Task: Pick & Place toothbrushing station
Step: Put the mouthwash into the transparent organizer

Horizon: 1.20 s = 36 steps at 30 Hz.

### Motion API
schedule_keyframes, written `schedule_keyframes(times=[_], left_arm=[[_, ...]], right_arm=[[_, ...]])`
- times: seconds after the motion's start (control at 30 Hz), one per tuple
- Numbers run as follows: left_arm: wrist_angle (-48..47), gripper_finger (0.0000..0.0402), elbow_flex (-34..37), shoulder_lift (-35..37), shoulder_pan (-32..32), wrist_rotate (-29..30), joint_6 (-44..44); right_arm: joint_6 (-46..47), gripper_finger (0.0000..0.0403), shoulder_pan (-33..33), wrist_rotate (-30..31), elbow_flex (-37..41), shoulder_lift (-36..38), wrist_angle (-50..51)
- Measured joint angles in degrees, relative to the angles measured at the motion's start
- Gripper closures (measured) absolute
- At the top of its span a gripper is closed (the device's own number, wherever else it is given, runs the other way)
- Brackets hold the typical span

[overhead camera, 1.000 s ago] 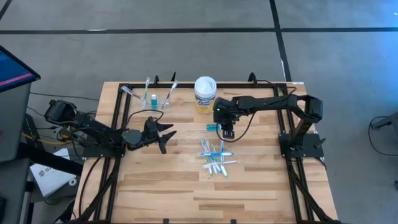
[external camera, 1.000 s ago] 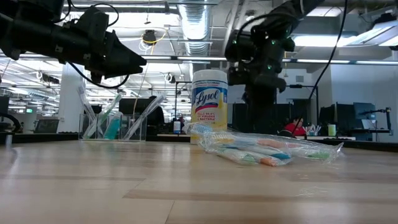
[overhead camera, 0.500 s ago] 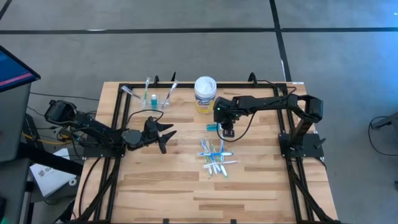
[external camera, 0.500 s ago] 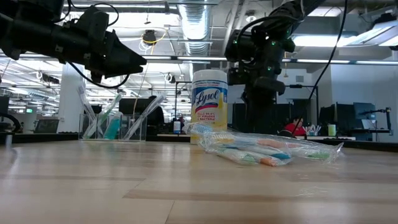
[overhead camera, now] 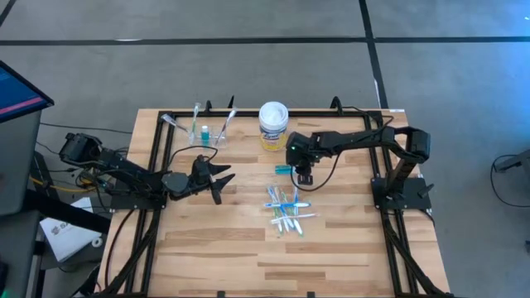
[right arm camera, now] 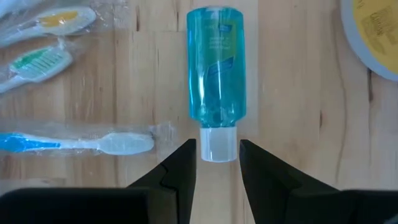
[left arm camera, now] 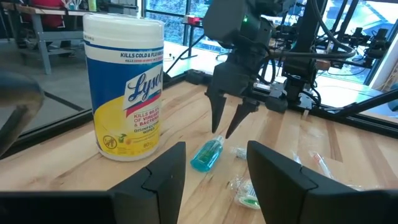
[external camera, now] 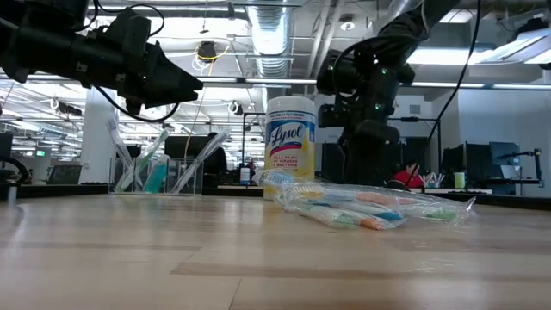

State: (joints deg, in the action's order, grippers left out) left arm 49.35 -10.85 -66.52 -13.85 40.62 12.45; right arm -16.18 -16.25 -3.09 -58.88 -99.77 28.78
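A small teal bottle with a white cap point(right arm camera: 216, 74) lies flat on the table, right of the middle point(overhead camera: 284, 168). My right gripper point(right arm camera: 217, 148) points down over it, open, one finger on either side of the cap, and I cannot tell whether they touch it. A clear plastic cup point(overhead camera: 207, 132) at the far left holds toothbrushes and a teal tube. Several wrapped toothbrushes point(overhead camera: 286, 210) lie in a pile nearer the front. My left gripper point(overhead camera: 219, 177) hovers open and empty, left of the middle.
A white-lidded tub with a yellow label point(overhead camera: 272, 124) stands upright just beyond the teal bottle, also in the left wrist view point(left arm camera: 124, 87). Black frame rails point(overhead camera: 157, 141) run along the table's left, far and right edges. Bare wood lies at the near side.
My right gripper has come down a little toward the teal bottle and the table, still pointing down. The bottle, toothbrushes and cup have stayed where they were.
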Motion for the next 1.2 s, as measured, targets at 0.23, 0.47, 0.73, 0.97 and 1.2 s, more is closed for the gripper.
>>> schedule_keyframes(times=[0.23,0.47,0.73,0.97,1.2], left_arm=[[0.01,0.0238,0.00,0.00,-0.01,-0.02,0.02],[-0.01,0.0238,0.01,0.00,-0.01,-0.01,0.02],[-0.01,0.0238,0.01,0.00,0.00,0.00,0.02],[-0.01,0.0238,0.02,-0.02,0.00,-0.04,0.02],[-0.02,0.0238,0.02,-0.02,0.00,-0.02,0.00]], right_arm=[[-0.12,0.0290,0.06,-0.01,2.61,0.00,-4.64],[-0.30,0.0290,0.11,-0.02,2.61,0.02,-5.48],[-0.31,0.0290,0.11,-0.07,2.58,-0.55,-5.56],[0.10,0.0289,0.42,-1.22,2.14,-5.77,-6.96],[-0.14,0.0290,0.61,-1.57,1.38,-6.20,-7.36]])
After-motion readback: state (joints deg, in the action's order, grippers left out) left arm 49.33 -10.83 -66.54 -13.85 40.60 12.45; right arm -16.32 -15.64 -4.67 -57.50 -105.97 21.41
